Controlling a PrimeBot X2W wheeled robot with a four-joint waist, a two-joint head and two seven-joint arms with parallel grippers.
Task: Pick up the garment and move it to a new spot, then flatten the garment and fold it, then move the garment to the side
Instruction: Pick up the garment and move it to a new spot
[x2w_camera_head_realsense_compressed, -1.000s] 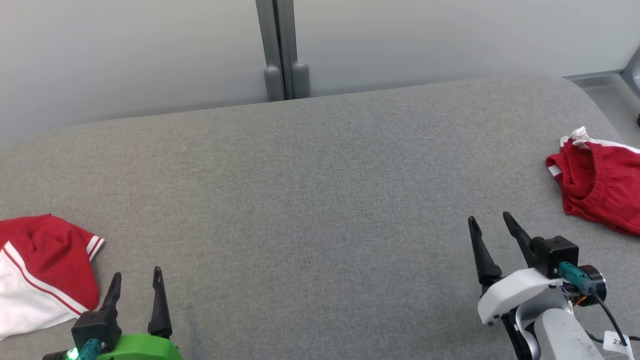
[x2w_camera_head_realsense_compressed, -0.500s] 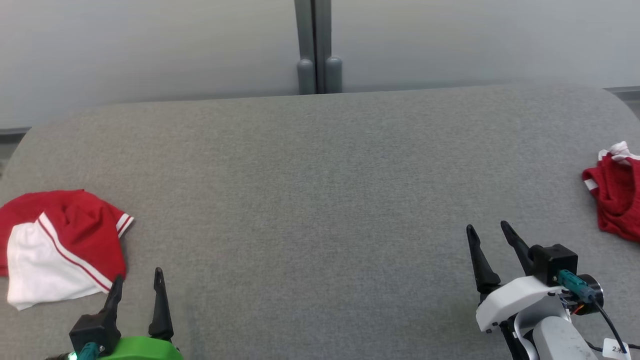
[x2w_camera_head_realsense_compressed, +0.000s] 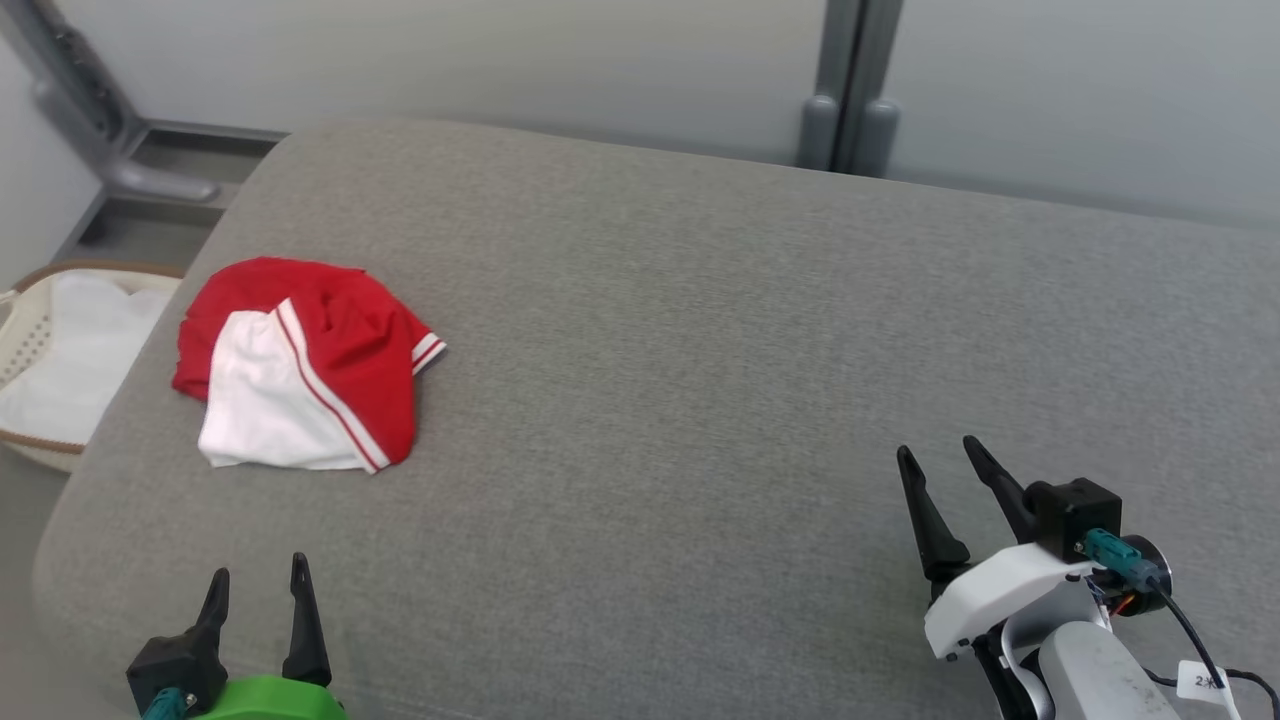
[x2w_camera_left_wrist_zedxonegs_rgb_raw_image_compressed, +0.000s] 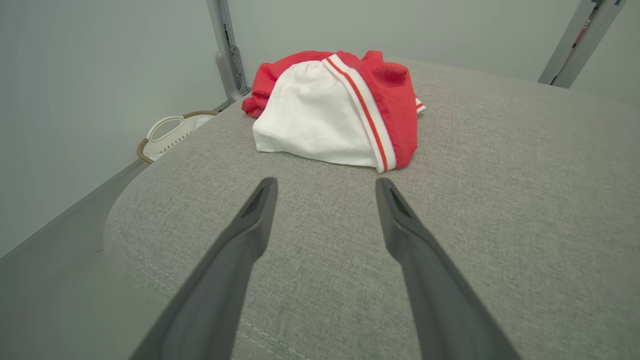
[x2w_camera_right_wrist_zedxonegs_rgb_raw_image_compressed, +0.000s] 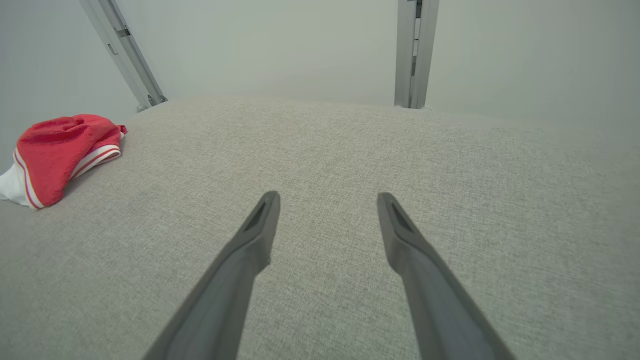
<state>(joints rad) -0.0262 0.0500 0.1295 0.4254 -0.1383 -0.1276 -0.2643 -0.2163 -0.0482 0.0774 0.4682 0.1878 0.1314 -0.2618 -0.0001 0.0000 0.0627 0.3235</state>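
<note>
**Crumpled red-and-white knit garment (x2w_camera_head_realsense_compressed: 300, 370) on grey fabric-covered surface (x2w_camera_head_realsense_compressed: 680, 330), untouched by either gripper.**
Left gripper (x2w_camera_head_realsense_compressed: 258, 567) spread wide and empty, garment lying ahead of its fingertips, near but apart. Right gripper (x2w_camera_head_realsense_compressed: 938, 450) likewise wide and empty, garment well apart, off to its left. Ahead and left of the left gripper, off the surface edge, cream perforated basket (x2w_camera_head_realsense_compressed: 22, 340) with pale contents, possibly cloth.

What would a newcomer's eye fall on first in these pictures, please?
The crumpled red and white garment stands out, lying on the left part of the grey padded surface, ahead of the open left hand. The right hand, also open, hovers over bare fabric at lower right, and a pale basket sits beyond the surface's left edge.
</note>
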